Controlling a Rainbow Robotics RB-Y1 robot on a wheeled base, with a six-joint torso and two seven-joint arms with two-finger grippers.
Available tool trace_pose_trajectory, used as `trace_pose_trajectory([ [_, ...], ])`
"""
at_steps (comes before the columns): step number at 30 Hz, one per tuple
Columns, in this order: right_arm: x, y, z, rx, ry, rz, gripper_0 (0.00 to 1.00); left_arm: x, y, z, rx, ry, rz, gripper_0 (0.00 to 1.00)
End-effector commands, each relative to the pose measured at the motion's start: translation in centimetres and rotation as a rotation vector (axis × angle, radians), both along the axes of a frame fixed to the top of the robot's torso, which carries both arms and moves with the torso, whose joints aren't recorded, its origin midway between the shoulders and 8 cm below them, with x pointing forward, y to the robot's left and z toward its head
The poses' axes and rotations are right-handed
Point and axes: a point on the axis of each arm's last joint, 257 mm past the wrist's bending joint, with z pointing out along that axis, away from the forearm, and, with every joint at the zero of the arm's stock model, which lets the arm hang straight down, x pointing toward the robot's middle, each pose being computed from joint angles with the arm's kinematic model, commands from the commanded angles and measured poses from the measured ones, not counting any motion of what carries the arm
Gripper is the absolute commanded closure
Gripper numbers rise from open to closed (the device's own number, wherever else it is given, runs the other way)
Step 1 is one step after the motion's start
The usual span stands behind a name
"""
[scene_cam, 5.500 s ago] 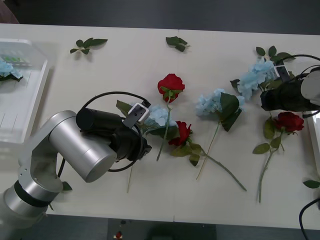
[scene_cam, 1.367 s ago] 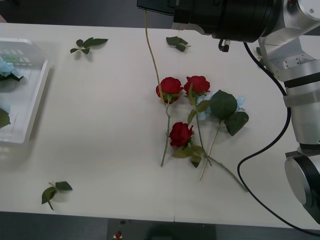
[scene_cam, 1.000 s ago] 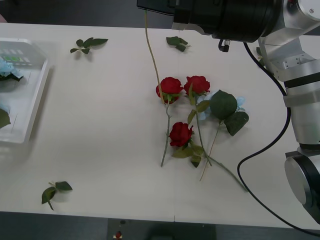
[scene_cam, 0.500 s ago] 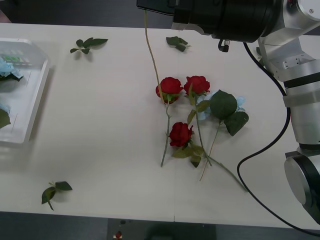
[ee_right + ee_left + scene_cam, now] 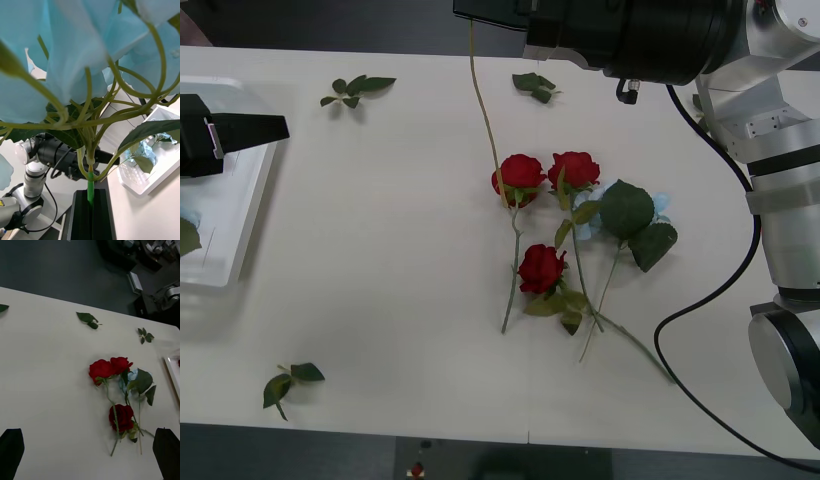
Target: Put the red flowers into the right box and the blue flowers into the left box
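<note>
Three red flowers (image 5: pixel 542 215) lie in a cluster at bench (image 5: pixel 380 250) centre: two blooms side by side, touching, and a third just beside them toward 6 o'clock, with stems crossing. A blue flower (image 5: pixel 620 215) lies against the cluster at its 3 o'clock side, mostly covered by its own large dark leaves.

The right tool (image 5: pixel 90 215) is raised above the far bench edge, at 12 o'clock from the cluster. Its black fingers (image 5: pixel 100 217) are closed on the green stem of a second blue flower (image 5: pixel 75 56) – the pale head is seen close against the right wrist camera, and the long stem (image 5: pixel 483 110) hangs down toward the roses in the front view.

The left tool (image 5: pixel 240 130) is held at the 9 o'clock edge of the bench, over the left box (image 5: pixel 225 230). Its fingers (image 5: pixel 11 448) are spread wide, with nothing between them. Blue flowers are seen lying in the left box (image 5: pixel 150 165) from the right wrist camera.

Loose leaf sprigs (image 5: pixel 355 90) are scattered along the far edge and near the 7 o'clock corner
</note>
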Motion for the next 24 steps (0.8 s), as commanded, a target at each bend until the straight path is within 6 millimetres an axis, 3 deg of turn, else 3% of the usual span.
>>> trace_pose_trajectory([
  [1,-1.6,1.1,3.0,0.026,-0.046,0.034,1.0,-1.9,-5.0,1.3,-0.061,-0.027,-0.097,0.0],
  [6,-1.6,1.1,3.0,0.026,-0.046,0.034,1.0,-3.1,-10.4,1.7,-0.142,-0.038,-0.197,0.0],
  [12,-1.6,1.1,3.0,0.026,-0.046,0.034,1.0,-2.8,-15.4,1.4,-0.179,-0.06,-0.247,0.0],
  [24,-1.6,1.1,3.0,0.026,-0.046,0.034,1.0,-3.1,-22.6,1.0,-0.214,-0.079,-0.296,0.0],
])
